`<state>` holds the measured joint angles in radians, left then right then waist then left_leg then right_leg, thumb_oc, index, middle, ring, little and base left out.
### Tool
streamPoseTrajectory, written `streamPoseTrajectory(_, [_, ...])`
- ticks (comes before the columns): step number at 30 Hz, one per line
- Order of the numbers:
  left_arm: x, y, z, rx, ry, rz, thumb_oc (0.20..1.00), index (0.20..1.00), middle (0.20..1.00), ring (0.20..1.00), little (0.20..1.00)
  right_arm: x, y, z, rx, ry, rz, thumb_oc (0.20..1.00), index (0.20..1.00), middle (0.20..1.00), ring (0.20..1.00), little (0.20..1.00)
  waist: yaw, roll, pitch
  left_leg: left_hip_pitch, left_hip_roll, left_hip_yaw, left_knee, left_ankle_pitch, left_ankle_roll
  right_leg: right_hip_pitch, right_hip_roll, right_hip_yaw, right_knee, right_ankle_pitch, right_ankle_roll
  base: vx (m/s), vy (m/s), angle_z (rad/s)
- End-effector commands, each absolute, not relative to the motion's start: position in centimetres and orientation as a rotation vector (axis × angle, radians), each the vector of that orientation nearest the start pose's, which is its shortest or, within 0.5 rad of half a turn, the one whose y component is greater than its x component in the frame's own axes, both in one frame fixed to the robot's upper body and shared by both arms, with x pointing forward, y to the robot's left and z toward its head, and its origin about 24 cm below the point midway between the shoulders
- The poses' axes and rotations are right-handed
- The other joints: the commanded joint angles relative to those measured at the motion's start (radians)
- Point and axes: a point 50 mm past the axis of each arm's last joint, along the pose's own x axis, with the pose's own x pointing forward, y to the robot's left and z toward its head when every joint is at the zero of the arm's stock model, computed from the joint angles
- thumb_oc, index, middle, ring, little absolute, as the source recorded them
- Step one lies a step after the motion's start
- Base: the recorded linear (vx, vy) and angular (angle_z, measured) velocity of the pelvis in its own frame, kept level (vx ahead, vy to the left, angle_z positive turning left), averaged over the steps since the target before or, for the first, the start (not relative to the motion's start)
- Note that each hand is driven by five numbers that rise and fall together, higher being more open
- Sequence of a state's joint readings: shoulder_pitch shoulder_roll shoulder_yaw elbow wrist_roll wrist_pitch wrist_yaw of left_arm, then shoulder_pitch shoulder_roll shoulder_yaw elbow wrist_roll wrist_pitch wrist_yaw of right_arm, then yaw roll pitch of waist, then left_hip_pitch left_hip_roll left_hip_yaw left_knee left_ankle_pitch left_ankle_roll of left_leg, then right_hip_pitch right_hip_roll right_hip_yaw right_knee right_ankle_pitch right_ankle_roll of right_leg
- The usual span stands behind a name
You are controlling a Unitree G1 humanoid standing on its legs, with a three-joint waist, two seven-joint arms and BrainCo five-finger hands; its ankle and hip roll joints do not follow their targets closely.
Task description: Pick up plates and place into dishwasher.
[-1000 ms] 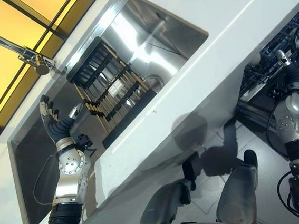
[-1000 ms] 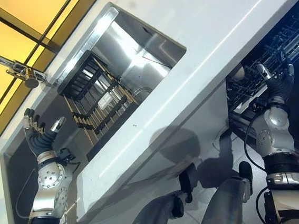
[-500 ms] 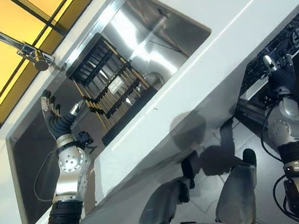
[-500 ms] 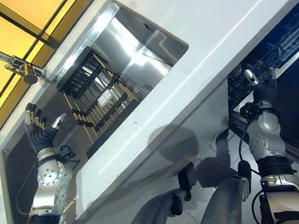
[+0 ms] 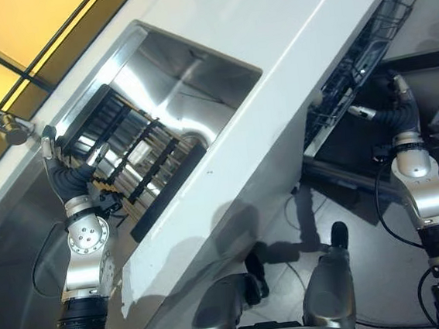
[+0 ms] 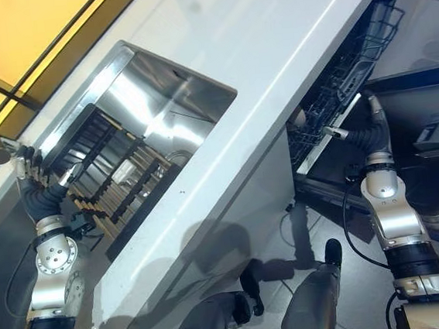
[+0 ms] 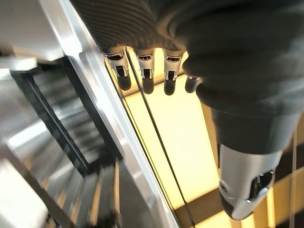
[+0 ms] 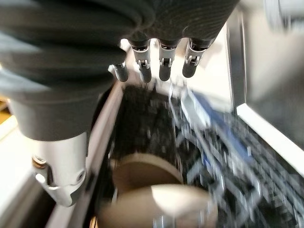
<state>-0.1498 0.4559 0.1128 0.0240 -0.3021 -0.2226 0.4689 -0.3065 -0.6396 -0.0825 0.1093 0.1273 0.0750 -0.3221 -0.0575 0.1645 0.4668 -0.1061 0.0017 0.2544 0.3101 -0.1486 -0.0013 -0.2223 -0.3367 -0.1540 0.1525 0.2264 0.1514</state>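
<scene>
While your head views frame the white tabletop (image 5: 285,41) and steel sink (image 5: 188,82), your right wrist view alone catches blurred round plates (image 8: 156,190) in the dishwasher rack (image 6: 349,59). Your right hand (image 8: 161,61) hangs empty above it, fingers straight. Your left hand (image 5: 60,168), also relaxed and empty, moves beside the sink's dark slatted rack (image 5: 137,161), near a yellow window (image 7: 175,142).

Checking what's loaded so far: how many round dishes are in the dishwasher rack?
2: a brown dish and a paler one in front of it, below the right hand; the rack may hide others.
</scene>
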Motion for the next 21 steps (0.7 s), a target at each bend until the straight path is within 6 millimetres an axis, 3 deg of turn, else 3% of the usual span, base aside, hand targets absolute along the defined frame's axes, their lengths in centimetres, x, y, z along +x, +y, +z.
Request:
streamPoseTrajectory(1, [24.8,29.0,16.1,0.187,-0.557,0.566,1.000,1.000,1.000,1.000,1.000,27.9,-29.1,16.3,-0.487,-0.342,-0.533,1.000,1.000,1.000,1.000,1.000,0.020,-0.034,-0.121,-0.032,-0.001,-0.014,-0.098,0.078,0.003,-0.002,-0.049,-0.033,0.344,-0.182,-0.019,-0.24,-0.105,-0.62])
streamPoseTrajectory(2, [24.8,29.0,16.1,0.192,-0.563,0.574,1.000,1.000,1.000,1.000,1.000,27.8,-29.0,16.3,-0.481,-0.355,-0.543,1.000,1.000,1.000,1.000,1.000,0.027,-0.039,-0.125,-0.039,0.001,-0.005,-0.109,0.091,0.004,0.006,-0.049,-0.058,0.323,-0.175,-0.022,-0.24,-0.121,-0.38])
streamPoseTrajectory(4, [24.7,29.3,16.1,0.195,-0.572,0.597,1.000,1.000,1.000,1.000,1.000,27.9,-28.7,16.6,-0.489,-0.383,-0.555,1.000,1.000,1.000,1.000,1.000,0.038,-0.044,-0.128,-0.037,0.022,0.038,-0.136,0.103,-0.005,0.015,-0.096,-0.116,0.295,-0.132,-0.009,-0.23,-0.104,-0.13])
streamPoseTrajectory(6, [25.0,29.3,16.5,0.194,-0.585,0.598,1.000,1.000,1.000,1.000,1.000,28.3,-28.3,17.2,-0.483,-0.406,-0.566,1.000,1.000,1.000,1.000,1.000,0.041,-0.043,-0.120,-0.030,0.035,0.059,-0.150,0.107,-0.017,0.025,-0.103,-0.132,0.263,-0.144,-0.002,-0.12,-0.071,-0.45])
streamPoseTrajectory(12, [25.8,28.6,15.9,0.164,-0.533,0.578,1.000,1.000,1.000,1.000,1.000,27.4,-29.8,16.5,-0.437,-0.378,-0.716,1.000,1.000,1.000,1.000,1.000,-0.002,-0.021,-0.125,-0.016,0.067,0.052,-0.131,0.124,-0.038,0.041,-0.063,-0.110,0.206,-0.203,-0.020,-0.01,0.005,-0.59])
streamPoseTrajectory(21, [25.1,27.7,13.1,0.088,-0.471,0.615,1.000,1.000,1.000,1.000,1.000,25.6,-31.6,13.7,-0.303,-0.319,-0.957,1.000,1.000,1.000,1.000,1.000,-0.072,0.072,-0.072,-0.022,0.083,0.102,-0.099,0.126,-0.043,-0.064,-0.050,-0.045,0.284,-0.268,-0.033,-0.05,0.120,-0.39])
